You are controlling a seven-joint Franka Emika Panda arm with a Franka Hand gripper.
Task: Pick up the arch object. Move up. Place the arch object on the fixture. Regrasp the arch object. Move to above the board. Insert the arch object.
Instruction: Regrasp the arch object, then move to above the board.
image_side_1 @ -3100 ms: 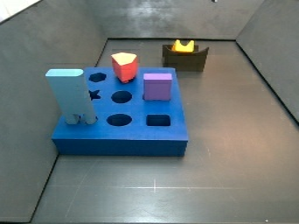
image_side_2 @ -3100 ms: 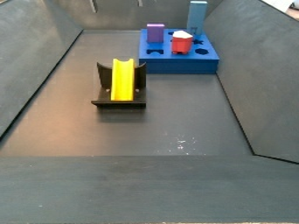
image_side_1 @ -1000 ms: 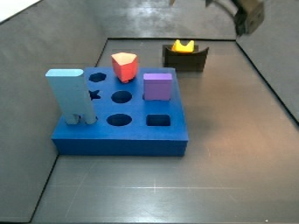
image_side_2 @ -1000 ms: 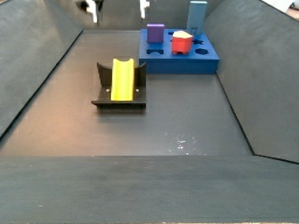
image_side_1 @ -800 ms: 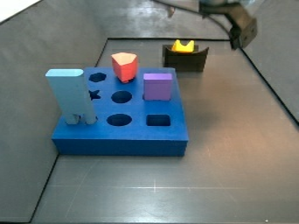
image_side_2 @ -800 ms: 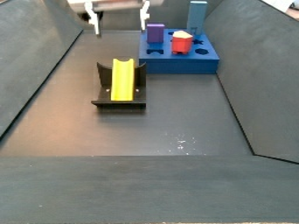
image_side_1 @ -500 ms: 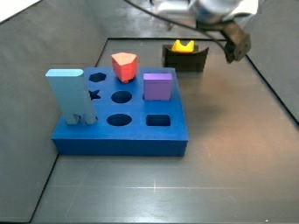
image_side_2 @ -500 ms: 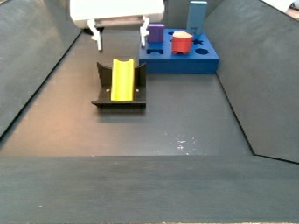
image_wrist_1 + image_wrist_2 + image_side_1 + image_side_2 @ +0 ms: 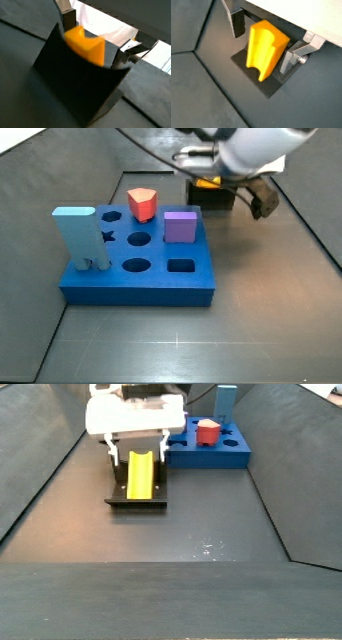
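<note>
Even dim light; end effector (image 9: 230, 190) motion-blurred; wrist views soft, perhaps overexposed.

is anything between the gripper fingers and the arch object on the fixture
Nothing visible. In both wrist views the open gripper straddles the arch object, which lies in the fixture, with one of the fingers on each side and only clear gaps between.

One thick blue square board (image 9: 140, 268), one dark U-shaped fixture (image 9: 135, 500), one yellow-orange arch object (image 9: 138, 474), one purple block (image 9: 181, 226), one red prism (image 9: 142, 203), one tall light-blue block (image 9: 79, 236), one silver two-finger gripper (image 9: 261, 42) over the fixture.
</note>
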